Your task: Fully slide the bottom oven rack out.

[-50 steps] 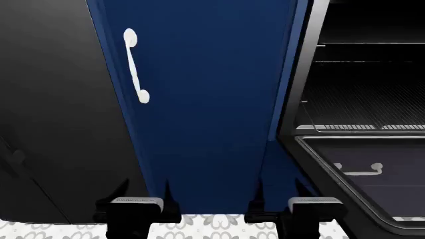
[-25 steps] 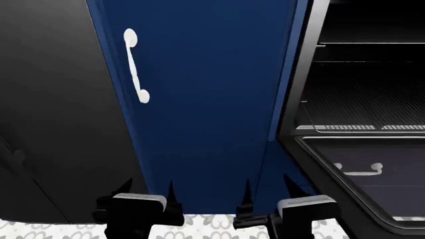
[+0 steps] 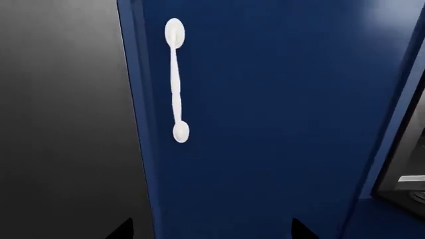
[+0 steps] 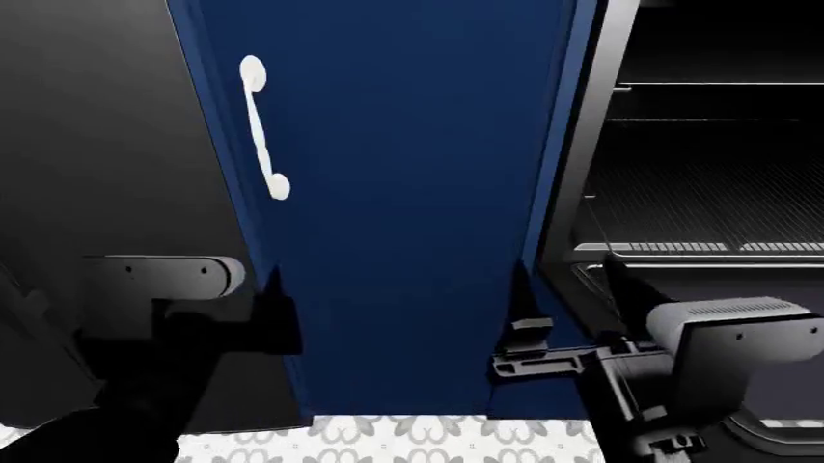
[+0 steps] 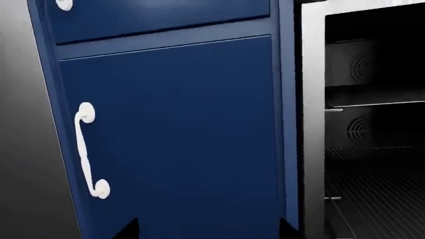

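Black arms with silver-grey, screw-dotted wrist housings (image 4: 174, 273).

Bottom oven rack (image 4: 701, 247) runs beyond the frame edge past the right gripper (image 4: 515, 349); left gripper (image 4: 277, 313) jaw spacing indistinct, fingertips merging with dark arm.

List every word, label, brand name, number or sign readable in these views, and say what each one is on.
None: no readable text appears in any view.
The blue cabinet door and its white handle are plain.
The oven frame, the open oven door and the bottom oven rack carry no markings.
The left gripper and right gripper show no labels.
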